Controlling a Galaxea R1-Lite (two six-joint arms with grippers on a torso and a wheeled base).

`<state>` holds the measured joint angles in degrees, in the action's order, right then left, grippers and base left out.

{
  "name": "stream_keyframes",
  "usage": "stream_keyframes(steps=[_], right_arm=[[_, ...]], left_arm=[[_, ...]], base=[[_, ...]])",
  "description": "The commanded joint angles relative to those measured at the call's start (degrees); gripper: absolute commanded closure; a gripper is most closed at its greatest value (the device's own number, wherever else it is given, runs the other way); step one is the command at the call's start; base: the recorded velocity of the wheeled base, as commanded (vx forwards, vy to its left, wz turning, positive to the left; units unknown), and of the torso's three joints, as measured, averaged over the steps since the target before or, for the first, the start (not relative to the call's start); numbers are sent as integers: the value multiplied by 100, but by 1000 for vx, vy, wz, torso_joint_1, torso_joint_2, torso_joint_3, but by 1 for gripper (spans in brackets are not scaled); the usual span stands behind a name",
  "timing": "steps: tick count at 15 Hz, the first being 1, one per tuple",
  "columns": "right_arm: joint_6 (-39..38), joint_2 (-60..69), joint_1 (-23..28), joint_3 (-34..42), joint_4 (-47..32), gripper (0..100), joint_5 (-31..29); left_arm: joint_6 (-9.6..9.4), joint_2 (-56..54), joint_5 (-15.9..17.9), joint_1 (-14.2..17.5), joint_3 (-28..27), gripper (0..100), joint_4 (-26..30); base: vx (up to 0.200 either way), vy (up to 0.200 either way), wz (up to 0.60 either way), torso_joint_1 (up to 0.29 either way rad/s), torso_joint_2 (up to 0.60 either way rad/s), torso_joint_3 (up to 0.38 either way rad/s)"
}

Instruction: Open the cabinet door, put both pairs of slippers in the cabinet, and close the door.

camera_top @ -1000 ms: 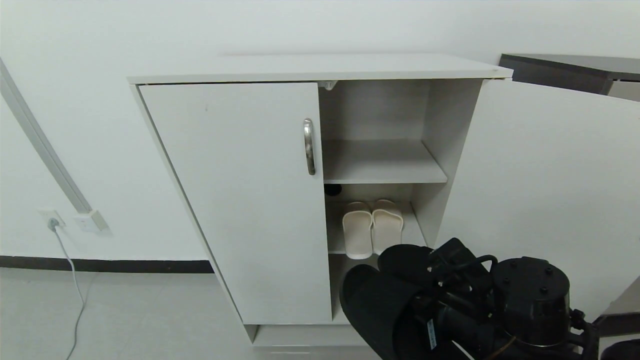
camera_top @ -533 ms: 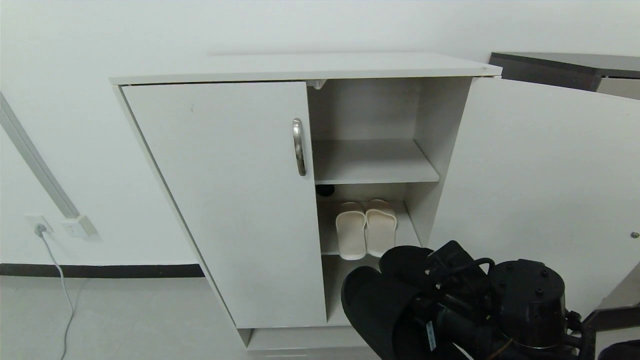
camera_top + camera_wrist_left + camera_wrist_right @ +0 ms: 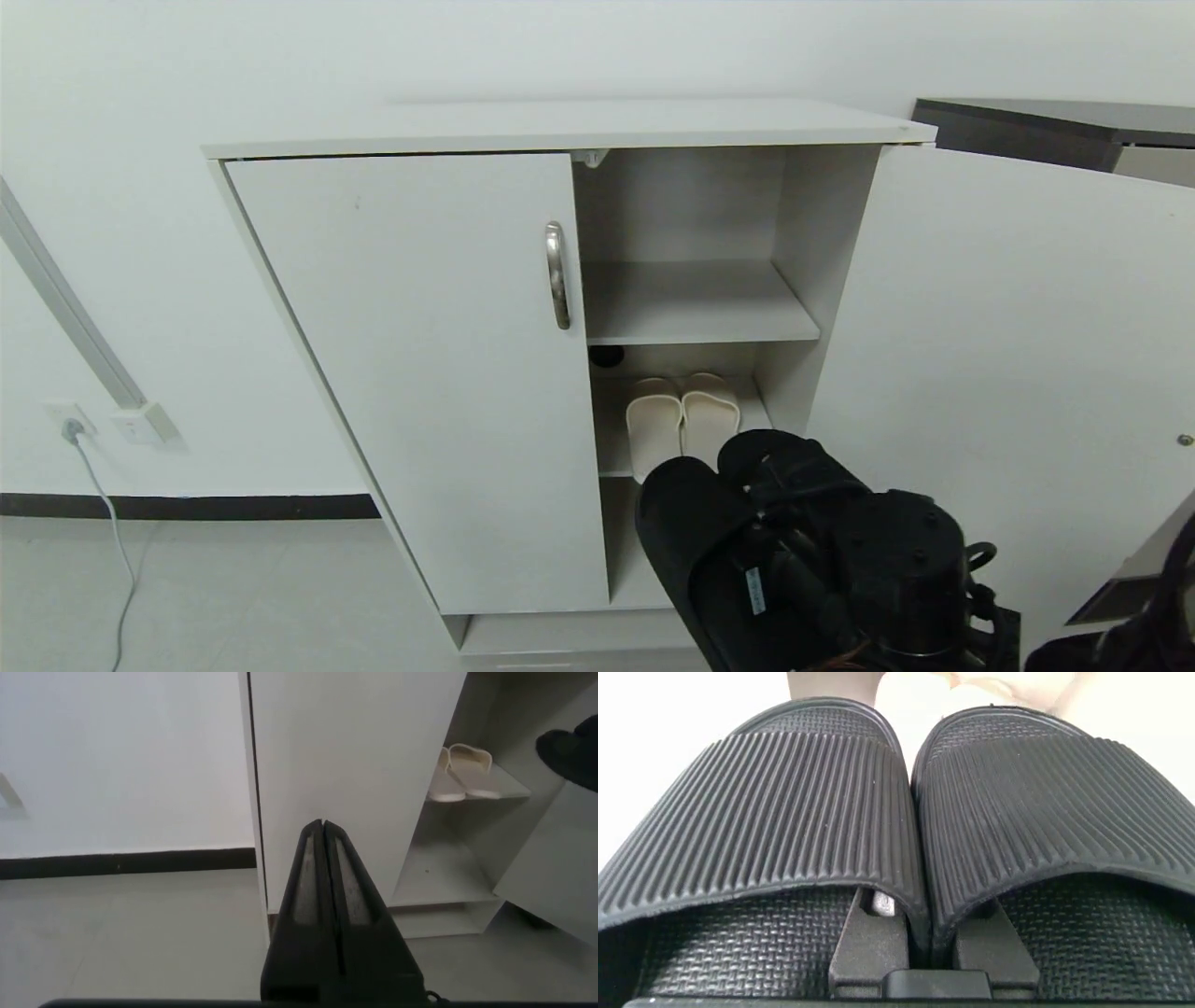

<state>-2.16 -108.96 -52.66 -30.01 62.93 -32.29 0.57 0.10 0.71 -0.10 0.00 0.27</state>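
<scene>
I log my right arm (image 3: 901, 560) low on my right side with its wrist pitched forward, the right gripper (image 3: 926, 947) with jaws pinched on the touching inner edges of the black slippers (image 3: 822, 803), and my left gripper (image 3: 322, 831) pointing forward, jaws pressed flat together.

The left gripper (image 3: 322, 833), its fingers pressed together, points at the cabinet (image 3: 439, 873), before its closed door (image 3: 355, 756). Inside the cabinet, white slippers (image 3: 464, 771) lie side by side on a shelf. A toe of the black slippers (image 3: 572, 749) hangs before the cabinet's opening.
</scene>
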Motion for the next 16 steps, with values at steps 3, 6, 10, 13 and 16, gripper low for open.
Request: stream_keyframes(steps=[3,6,10,13,16], right_arm=[[-856,-354,-51,-1217,-1555,100,-488],[-1771,-108,-236,-2448,-3700,100,-664],[-2465,191,-262,-4197,-5941,100,-1657],[-1894,296,-148,-4469,-5818,100,-1807],[-1349,77,81,-4390,-4720,100,-1745]], left_arm=[[4,-1,0,1,0,100,0],[4,-1,0,1,0,100,0],[4,-1,0,1,0,100,0],[-13,-1,8,1,0,100,0],[-75,-1,8,1,0,100,8]], base=[[0,0,0,0,0,0],[0,0,0,0,0,0],[0,0,0,0,0,0],[0,0,0,0,0,0],[0,0,0,0,0,0]])
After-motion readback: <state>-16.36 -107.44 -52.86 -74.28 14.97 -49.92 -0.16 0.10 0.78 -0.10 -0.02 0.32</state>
